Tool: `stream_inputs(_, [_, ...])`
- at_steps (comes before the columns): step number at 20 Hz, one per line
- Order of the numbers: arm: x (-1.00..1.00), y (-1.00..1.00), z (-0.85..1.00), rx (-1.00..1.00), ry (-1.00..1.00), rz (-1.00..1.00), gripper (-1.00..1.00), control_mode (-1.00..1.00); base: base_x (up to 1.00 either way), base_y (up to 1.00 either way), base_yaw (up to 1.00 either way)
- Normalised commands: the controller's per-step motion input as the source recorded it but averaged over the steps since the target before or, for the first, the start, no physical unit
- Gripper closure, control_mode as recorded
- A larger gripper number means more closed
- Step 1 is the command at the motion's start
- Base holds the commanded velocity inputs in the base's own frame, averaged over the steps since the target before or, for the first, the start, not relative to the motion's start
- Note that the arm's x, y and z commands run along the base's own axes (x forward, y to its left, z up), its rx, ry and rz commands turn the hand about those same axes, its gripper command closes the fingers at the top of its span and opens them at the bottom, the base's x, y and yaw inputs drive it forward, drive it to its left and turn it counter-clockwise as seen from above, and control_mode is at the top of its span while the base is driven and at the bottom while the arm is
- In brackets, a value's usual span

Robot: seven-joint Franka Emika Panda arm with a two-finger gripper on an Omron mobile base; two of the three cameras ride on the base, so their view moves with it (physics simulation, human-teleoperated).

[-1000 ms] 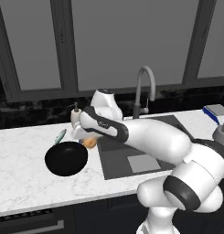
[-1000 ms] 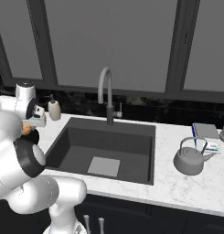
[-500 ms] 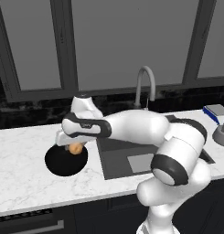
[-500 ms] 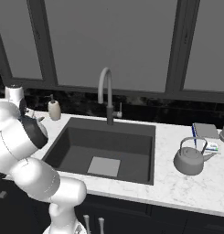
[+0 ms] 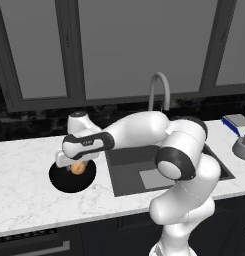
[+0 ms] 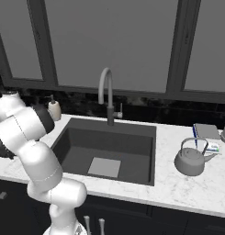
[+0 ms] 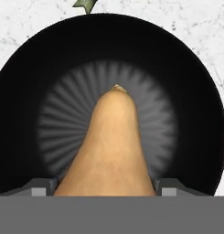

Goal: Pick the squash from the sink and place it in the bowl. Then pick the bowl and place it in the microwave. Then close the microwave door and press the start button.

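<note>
Judged partway through the first step. Left of the sink (image 5: 164,170), on the marble counter (image 5: 24,200): the bowl (image 5: 64,181), with the gripper (image 5: 76,167) directly above its middle, jaws spread wide and clamped either side of the squash (image 5: 77,168). Seen from the hand, squash (image 7: 111,146) held level, neck towards the back, over the bowl's (image 7: 31,82) centre, apparently not yet resting on the bottom. Further right, sink basin bare of the vegetable, faucet (image 6: 106,98) behind it, kettle (image 6: 192,158) right of the basin. Left to do, by this reading: release, carry bowl to microwave, shut door, press start.
</note>
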Motion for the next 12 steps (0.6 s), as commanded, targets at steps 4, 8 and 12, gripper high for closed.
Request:
stream_inputs(4, [0.23,0.2,-0.45,-0.03,0.01,0.0,1.0,-1.0,0.0,0.0,0.0])
stream_inputs(8, [0.26,0.26,-0.22,0.0,0.07,0.0,1.0,-1.0,0.0,0.0,0.0])
stream_inputs(12, [0.28,0.15,-0.23,-0.02,0.05,0.0,1.0,-1.0,0.0,0.0,0.0])
